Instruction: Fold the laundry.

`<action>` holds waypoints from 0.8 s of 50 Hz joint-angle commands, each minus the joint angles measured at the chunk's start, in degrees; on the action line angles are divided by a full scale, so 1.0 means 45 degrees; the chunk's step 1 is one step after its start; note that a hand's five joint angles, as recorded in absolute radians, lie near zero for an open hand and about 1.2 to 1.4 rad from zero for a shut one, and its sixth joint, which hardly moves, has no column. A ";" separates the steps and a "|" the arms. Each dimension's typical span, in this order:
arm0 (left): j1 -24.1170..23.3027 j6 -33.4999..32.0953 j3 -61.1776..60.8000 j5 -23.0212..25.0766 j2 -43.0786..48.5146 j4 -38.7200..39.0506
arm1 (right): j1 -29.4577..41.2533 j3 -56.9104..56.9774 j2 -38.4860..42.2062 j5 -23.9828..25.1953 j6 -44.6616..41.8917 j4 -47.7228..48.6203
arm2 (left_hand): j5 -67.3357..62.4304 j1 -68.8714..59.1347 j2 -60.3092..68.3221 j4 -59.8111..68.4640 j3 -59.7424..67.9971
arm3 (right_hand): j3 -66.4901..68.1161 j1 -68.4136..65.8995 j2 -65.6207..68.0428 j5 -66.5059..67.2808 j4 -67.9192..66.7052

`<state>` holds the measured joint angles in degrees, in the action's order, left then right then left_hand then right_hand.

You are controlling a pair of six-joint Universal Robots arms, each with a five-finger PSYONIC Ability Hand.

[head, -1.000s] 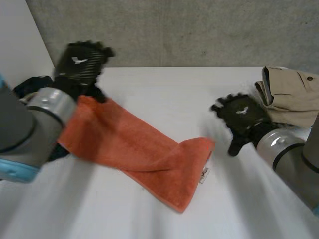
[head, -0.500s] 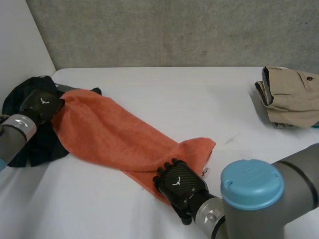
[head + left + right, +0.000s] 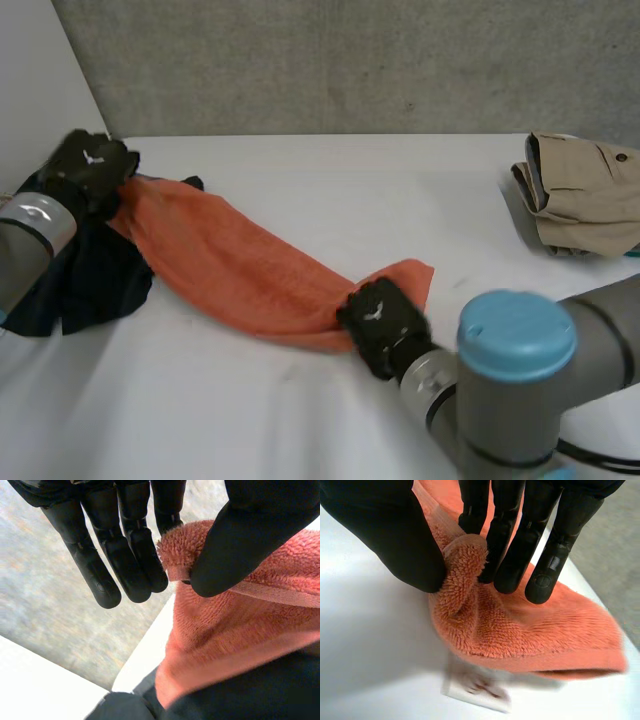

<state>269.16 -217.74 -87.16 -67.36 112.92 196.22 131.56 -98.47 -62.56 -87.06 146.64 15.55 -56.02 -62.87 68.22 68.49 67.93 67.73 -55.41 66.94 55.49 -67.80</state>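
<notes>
Right now, the left robot hand [image 3: 92,170] is pinching an end corner of the orange towel [image 3: 240,265] between its thumb and straight fingers. It is doing so at the far left of the worktop [image 3: 330,180], by the dark garment [image 3: 90,285]. The right robot hand [image 3: 383,322] is pinching the opposite end, its thumb and fingers gathering a tuft of pile near the hem. A white label [image 3: 475,687] is lying on the worktop just beside that edge. Between the two, the towel is running as a narrow, bunched band across the worktop rather than lying flat.

As I judge it, the robot is spreading the towel out before making any fold. Doing this well is probably calling for both holds to be sitting on true corners of the same edge. The right hold is looking more like a pinch of bunched pile than a clean corner, so it may be risking a slip under tension. Drawing the ends apart gently, and lifting the left end clear so the dark cloth is not dragging along, should be helping.

Counting what is lying here:
- one orange towel
- one dark garment, lying partly under the towel's left end
- one folded beige garment [image 3: 585,195], well apart at the right
- one label
- two robot hands, both closed on the towel
</notes>
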 commanded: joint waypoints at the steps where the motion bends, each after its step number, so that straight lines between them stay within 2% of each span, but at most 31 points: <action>1: -0.0087 0.1081 -0.0631 -0.0303 -0.2748 -0.1005 | -0.1830 0.0319 -0.2031 -0.0009 -0.0320 -0.1225 | -0.3107 -0.3807 0.2618 0.2558 0.2683 | 0.2726 -0.5464 0.2902 0.3224 -0.2712; 4: -0.0223 0.1413 -0.0729 -0.0401 -0.3900 -0.1942 | -0.3099 0.1040 -0.3380 0.0089 -0.0749 -0.3041 | -0.3107 -0.3807 0.2618 0.2558 0.2683 | 0.2726 -0.5464 0.2902 0.3224 -0.2712; 10: -0.0672 0.2135 -0.0768 -0.0401 -0.5542 -0.4401 | -0.4681 0.2932 -0.4047 0.0207 -0.1978 -0.6690 | -0.3107 -0.3807 0.2618 0.2558 0.2683 | 0.2726 -0.5464 0.2902 0.3224 -0.2712; 11: -0.0770 0.2214 -0.0865 -0.0382 -0.5775 -0.5237 | -0.4819 0.3130 -0.4066 0.0207 -0.2116 -0.7064 | -0.3107 -0.3807 0.2618 0.2558 0.2683 | 0.2726 -0.5464 0.2902 0.3224 -0.2712; 15: -0.0985 0.2253 -0.1353 -0.0343 -0.5759 -0.6864 | -0.5406 0.3542 -0.4125 0.0245 -0.2741 -0.8511 | -0.3107 -0.3807 0.2618 0.2558 0.2683 | 0.2726 -0.5464 0.2902 0.3224 -0.2712; 17: -0.1238 0.2254 -0.1548 -0.0362 -0.5584 -0.7120 | -0.5446 0.3562 -0.4087 0.0323 -0.2859 -0.8805 | -0.3107 -0.3807 0.2618 0.2558 0.2683 | 0.2726 -0.5464 0.2902 0.3224 -0.2712; 19: -0.1940 0.2234 -0.1569 -0.0401 -0.4824 -0.6926 | -0.5407 0.3562 -0.3814 0.0421 -0.2743 -0.8826 | -0.3107 -0.3807 0.2618 0.2558 0.2683 | 0.2726 -0.5464 0.2902 0.3224 -0.2712; 21: -0.2351 0.2234 -0.1413 -0.0557 -0.4063 -0.6634 | -0.5368 0.3542 -0.3347 0.0557 -0.2704 -0.8612 | -0.3107 -0.3807 0.2618 0.2558 0.2683 | 0.2726 -0.5464 0.2902 0.3224 -0.2712; 25: -0.2997 0.2175 -0.0517 -0.1570 -0.2129 -0.5891 | -0.5406 0.3737 -0.1999 0.0578 -0.2606 -0.7637 | -0.3107 -0.3807 0.2618 0.2558 0.2683 | 0.2726 -0.5464 0.2902 0.3224 -0.2712; 26: -0.3094 0.2137 0.0027 -0.2173 -0.1391 -0.5697 | -0.5426 0.3873 -0.1590 0.0597 -0.2509 -0.7151 | -0.3107 -0.3807 0.2618 0.2558 0.2683 | 0.2726 -0.5464 0.2902 0.3224 -0.2712; 29: -0.3368 0.2078 0.1103 -0.2763 -0.0138 -0.5500 | -0.5387 0.4496 -0.0771 0.0539 -0.2294 -0.6000 | -0.3107 -0.3807 0.2618 0.2558 0.2683 | 0.2726 -0.5464 0.2902 0.3224 -0.2712; 34: -0.3915 0.1084 0.4676 -0.3350 0.2208 -0.4564 | -0.5348 0.6196 0.0054 0.0363 -0.1728 -0.3733 | -0.3107 -0.3807 0.2618 0.2558 0.2683 | 0.2726 -0.5464 0.2902 0.3224 -0.2712; 36: -0.3993 0.0693 0.5731 -0.3331 0.2463 -0.3863 | -0.5329 0.6879 0.0132 0.0304 -0.1474 -0.2524 | -0.3107 -0.3807 0.2618 0.2558 0.2683 | 0.2726 -0.5464 0.2902 0.3224 -0.2712; 40: -0.4247 0.0086 0.7920 -0.3292 0.2621 -0.0643 | -0.5348 0.8247 0.0152 0.0149 -0.0869 0.0581 | -0.3107 -0.3807 0.2618 0.2558 0.2683 | 0.2726 -0.5464 0.2902 0.3224 -0.2712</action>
<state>251.55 -212.56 -67.23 -82.27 121.79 176.77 107.50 -70.71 -62.55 -85.28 138.95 -0.29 -56.52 -63.16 68.36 68.74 68.02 67.79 -55.75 66.94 56.25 -67.85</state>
